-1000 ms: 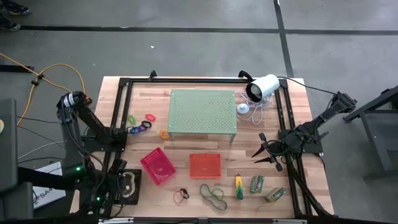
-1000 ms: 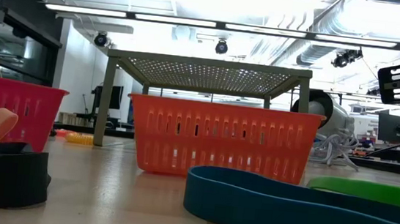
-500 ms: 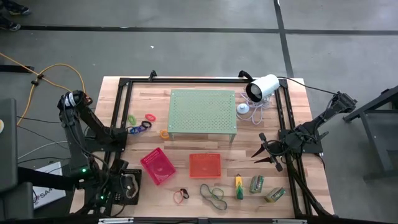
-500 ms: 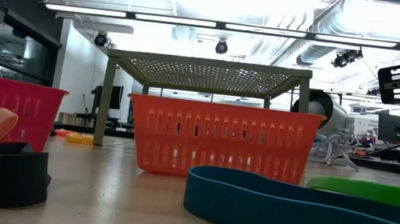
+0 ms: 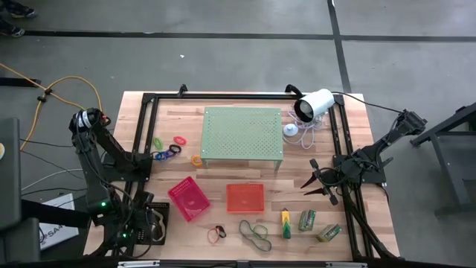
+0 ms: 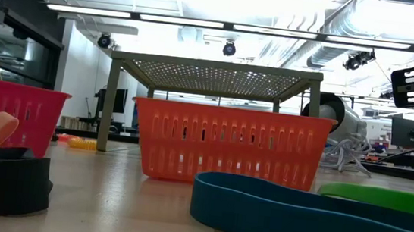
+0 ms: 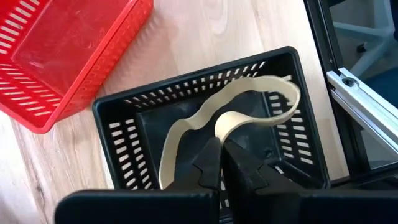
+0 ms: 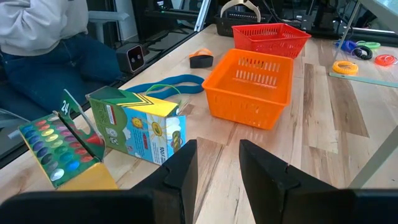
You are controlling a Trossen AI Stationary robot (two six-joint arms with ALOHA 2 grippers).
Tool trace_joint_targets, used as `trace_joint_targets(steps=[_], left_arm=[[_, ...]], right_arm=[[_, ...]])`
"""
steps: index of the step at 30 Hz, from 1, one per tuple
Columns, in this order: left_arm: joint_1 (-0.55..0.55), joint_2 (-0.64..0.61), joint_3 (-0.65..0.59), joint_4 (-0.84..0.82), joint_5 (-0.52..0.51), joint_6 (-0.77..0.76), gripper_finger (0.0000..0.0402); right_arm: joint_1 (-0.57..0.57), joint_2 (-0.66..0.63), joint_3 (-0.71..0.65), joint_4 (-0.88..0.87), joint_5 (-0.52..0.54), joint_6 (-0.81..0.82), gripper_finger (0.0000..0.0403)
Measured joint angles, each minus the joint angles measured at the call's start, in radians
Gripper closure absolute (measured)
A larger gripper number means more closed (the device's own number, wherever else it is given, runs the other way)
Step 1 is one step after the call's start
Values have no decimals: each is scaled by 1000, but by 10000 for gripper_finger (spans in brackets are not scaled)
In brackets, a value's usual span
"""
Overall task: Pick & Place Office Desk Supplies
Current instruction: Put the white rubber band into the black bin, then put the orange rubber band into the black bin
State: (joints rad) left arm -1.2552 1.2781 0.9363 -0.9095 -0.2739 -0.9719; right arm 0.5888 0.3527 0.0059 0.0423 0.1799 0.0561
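Observation:
My left gripper [image 7: 221, 163] is over the black tray [image 7: 205, 68] at the table's near left corner [image 5: 165, 210], shut on a tan rubber band [image 7: 264, 117]. My right gripper [image 5: 315, 179] waits open at the table's right side, off the table top. On the near strip lie green and blue bands [image 5: 253, 233], small loops [image 5: 216, 234], a yellow-green Crayola box and two green-labelled packs [image 5: 307, 219]. Coloured rings [image 5: 173, 146] lie left of the pale green stand [image 5: 242, 134]. My left gripper pinches the tan rubber band between its two fingertips, at one side of the loop [image 7: 219, 132], coming from above and pointing down. The rest of the band curls out below the fingers inside the black tray, slack. I cannot tell whether it touches the tray's floor.
A pink-red tray [image 5: 188, 199] and an orange tray [image 5: 245, 198] stand between the black tray and the supplies. A white camera [image 5: 315, 104] with cables sits at the far right. A black frame edges the table. A person [image 8: 43, 31] sits beyond the near edge.
My left gripper, with the tan band, has come down a little over the black tray. My right arm has kept still.

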Motion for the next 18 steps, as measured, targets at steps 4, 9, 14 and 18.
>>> trace_joint_targets(steps=[4,9,14,18], left_arm=[[9,0,0,1,8,-1,374],[23,0,0,6,11,1,332],[25,0,0,6,11,0,308],[25,0,0,6,14,-7,305]], right_arm=[[0,0,0,0,0,0,296],[0,0,0,0,0,0,296],[0,0,0,0,0,0,296],[0,0,0,0,0,0,296]])
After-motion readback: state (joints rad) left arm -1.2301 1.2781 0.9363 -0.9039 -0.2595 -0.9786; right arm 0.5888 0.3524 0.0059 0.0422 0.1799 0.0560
